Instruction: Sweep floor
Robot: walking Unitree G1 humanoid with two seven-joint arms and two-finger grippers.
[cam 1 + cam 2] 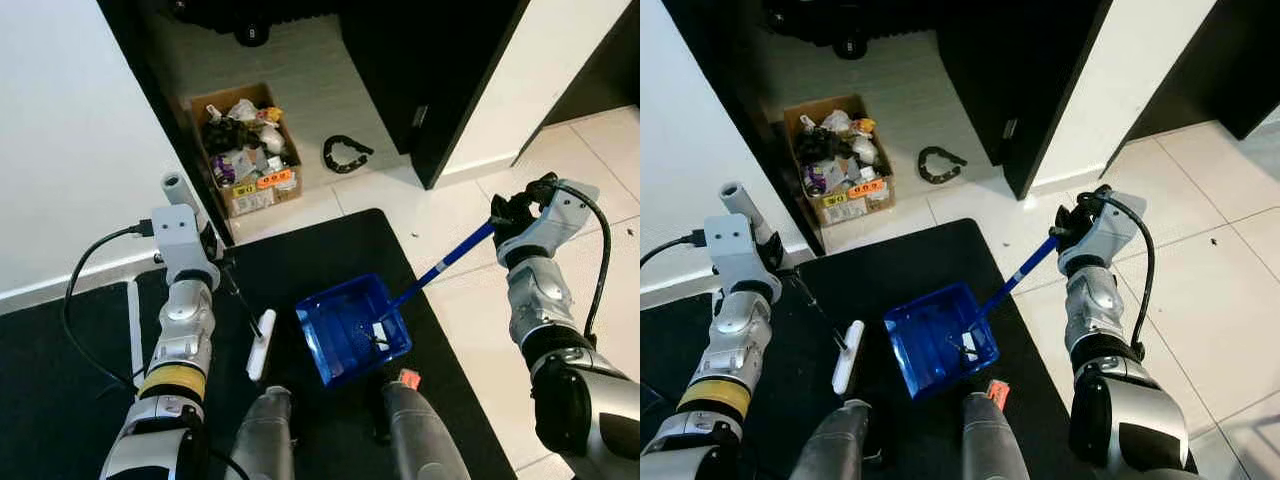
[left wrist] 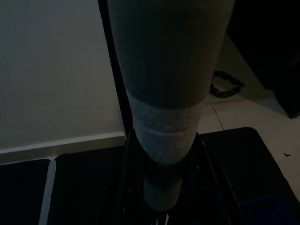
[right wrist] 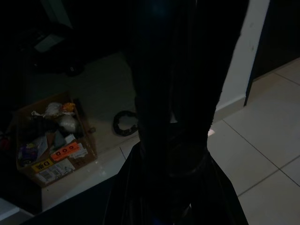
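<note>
My left gripper [image 1: 207, 248] is shut on the grey handle [image 1: 176, 188] of a small broom; the handle [image 2: 164, 93] looms close in the left wrist view. The broom's thin black shaft slants down to a white brush head [image 1: 261, 345] resting on the black mat [image 1: 330, 250]. A blue dustpan [image 1: 350, 330] lies on the mat just right of the brush, with a few bits of debris inside. Its long blue handle [image 1: 445, 262] rises to my right gripper [image 1: 513, 215], which is shut on it.
An open cardboard box [image 1: 245, 150] full of rubbish stands by the dark doorway. A black ring-shaped object [image 1: 345, 153] lies on the tiles beyond the mat. A small red scrap [image 1: 408, 378] sits near my legs. White wall [image 1: 60, 130] on the left, tiled floor [image 1: 470, 300] on the right.
</note>
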